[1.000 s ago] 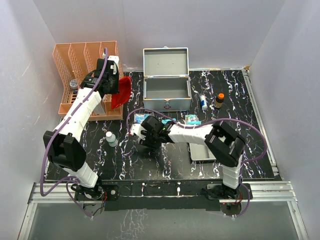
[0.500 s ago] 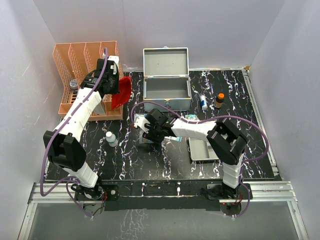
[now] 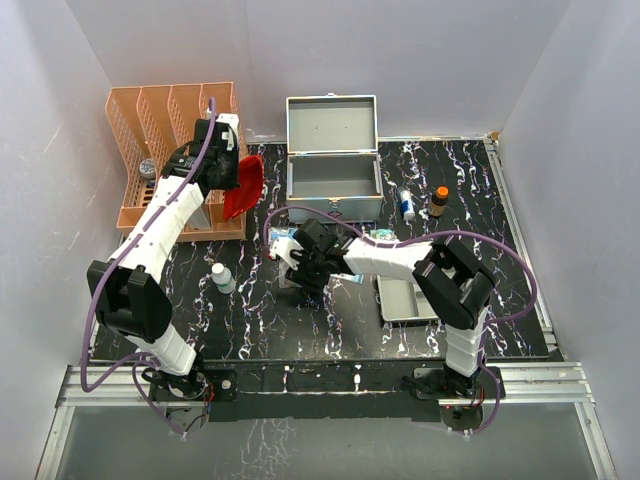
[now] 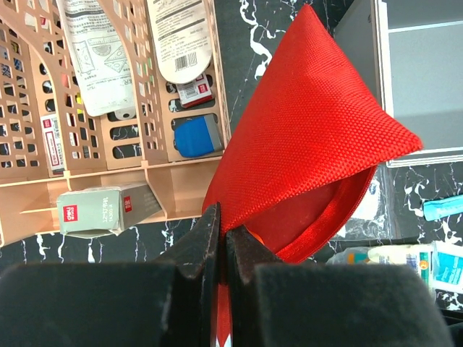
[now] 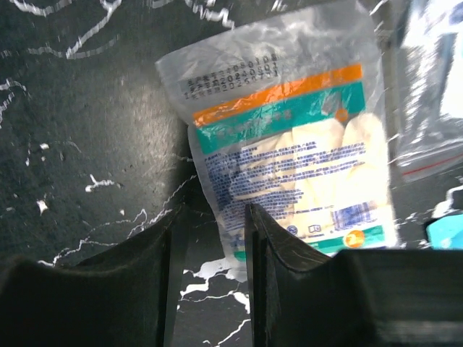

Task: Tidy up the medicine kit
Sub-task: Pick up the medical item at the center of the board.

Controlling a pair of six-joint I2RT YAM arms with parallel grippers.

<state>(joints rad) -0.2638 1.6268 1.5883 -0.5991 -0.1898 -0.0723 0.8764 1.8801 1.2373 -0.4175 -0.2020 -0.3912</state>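
Now, left gripper (image 4: 223,225): jaws clenched together on a fold of the red fabric pouch (image 4: 311,152), which hangs lifted above the table beside the peach file organiser (image 3: 165,125). The organiser's slots hold flat printed packs. A small grey carton (image 4: 108,211) lies on its side at the organiser's front edge.

Right gripper (image 5: 215,213): jaws stand apart, low over the black marbled table (image 3: 250,330). They straddle the lower left edge of a clear plastic packet (image 5: 289,144) with orange and teal bands and blue print. The packet lies flat between the two fingers and is not pinched. More clear and teal wrappers (image 3: 385,238) lie just beside it.

Medicine kit (image 3: 333,208): silver-grey metal case at the back middle of the table, lid (image 3: 331,122) upright and open. The pouch hangs to its left; the right gripper works near its front.

Further out: small white bottle (image 3: 223,277) near the left arm, well apart from the kit. A white-and-blue tube (image 3: 406,205) and a brown bottle with orange cap (image 3: 438,202) sit right of the kit. A shallow grey tray (image 3: 405,300) sits by the right arm.
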